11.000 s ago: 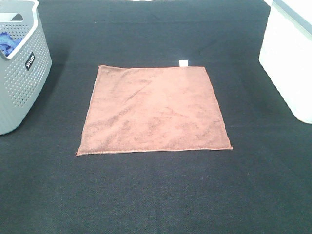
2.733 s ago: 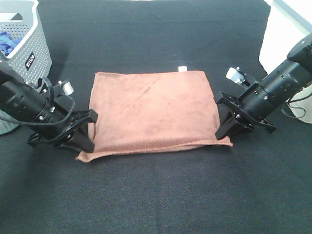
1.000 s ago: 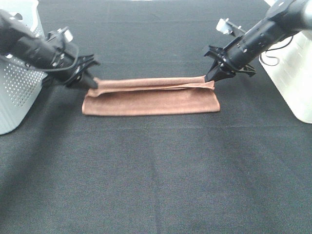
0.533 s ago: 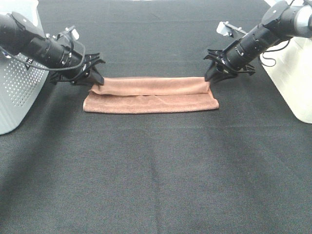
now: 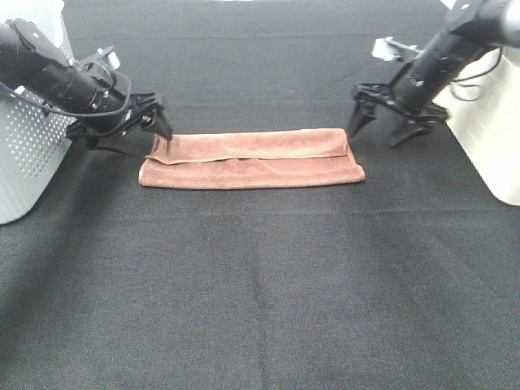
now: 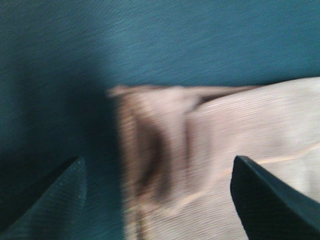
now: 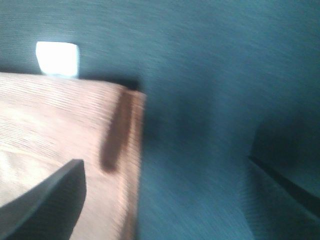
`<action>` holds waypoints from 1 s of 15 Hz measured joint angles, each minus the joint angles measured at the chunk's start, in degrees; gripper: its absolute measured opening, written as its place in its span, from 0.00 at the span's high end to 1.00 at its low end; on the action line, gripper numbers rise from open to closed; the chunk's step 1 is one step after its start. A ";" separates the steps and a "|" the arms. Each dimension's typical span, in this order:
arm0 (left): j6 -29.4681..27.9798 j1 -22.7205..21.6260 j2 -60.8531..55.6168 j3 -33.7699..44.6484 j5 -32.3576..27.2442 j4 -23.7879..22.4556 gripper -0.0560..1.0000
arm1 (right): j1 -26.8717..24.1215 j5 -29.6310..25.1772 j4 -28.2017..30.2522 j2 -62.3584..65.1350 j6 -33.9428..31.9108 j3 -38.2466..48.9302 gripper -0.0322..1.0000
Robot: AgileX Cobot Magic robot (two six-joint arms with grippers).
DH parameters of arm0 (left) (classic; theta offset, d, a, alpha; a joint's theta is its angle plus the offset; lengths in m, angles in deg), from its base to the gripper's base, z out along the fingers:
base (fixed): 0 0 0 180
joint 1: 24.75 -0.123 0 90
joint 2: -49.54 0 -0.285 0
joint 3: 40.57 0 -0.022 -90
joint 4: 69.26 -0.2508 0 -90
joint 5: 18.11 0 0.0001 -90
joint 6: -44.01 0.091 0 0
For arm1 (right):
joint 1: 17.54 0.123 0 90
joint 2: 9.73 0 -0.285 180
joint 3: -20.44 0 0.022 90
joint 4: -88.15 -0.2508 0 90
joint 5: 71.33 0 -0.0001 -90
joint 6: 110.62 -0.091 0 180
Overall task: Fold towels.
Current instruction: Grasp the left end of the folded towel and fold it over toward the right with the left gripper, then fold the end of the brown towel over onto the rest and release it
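A brown towel (image 5: pixel 252 158) lies folded more than once as a long flat strip on the black table. My left gripper (image 5: pixel 145 134) is open and empty just off the strip's left end. The left wrist view shows that towel corner (image 6: pixel 165 150) between the spread fingers (image 6: pixel 47 197). My right gripper (image 5: pixel 375 135) is open and empty just off the strip's right end. In the right wrist view the towel corner (image 7: pixel 65 130) and its white tag (image 7: pixel 57 59) lie by one finger (image 7: pixel 47 202), blurred by motion.
A grey perforated basket (image 5: pixel 32 150) holding blue cloth stands at the far left behind my left arm. A white container (image 5: pixel 487 106) stands at the far right beside my right arm. Black cloth (image 5: pixel 260 292) covers the table in front of the towel.
Both grippers have opened, let go of the towel's folded-over edge and drawn slightly outward. The top layer now rests flat on the lower ones.
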 joint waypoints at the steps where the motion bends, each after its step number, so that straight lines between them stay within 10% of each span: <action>1: -0.92 0.00 0.17 -0.06 0.00 -0.11 0.23 | -0.92 -0.74 0.00 0.06 -0.29 0.00 0.21; 6: -0.23 0.69 2.98 -0.69 -0.57 6.76 0.24 | -3.15 -3.72 -0.86 0.06 -0.29 0.00 0.21; 12: 0.06 1.55 4.24 -0.63 -1.43 8.19 0.91 | -3.21 -4.30 -1.26 0.06 -0.29 0.00 0.21; 15: -0.23 1.55 2.46 -0.69 -1.78 5.61 0.92 | -3.27 -4.58 -1.26 0.06 -0.29 0.00 0.21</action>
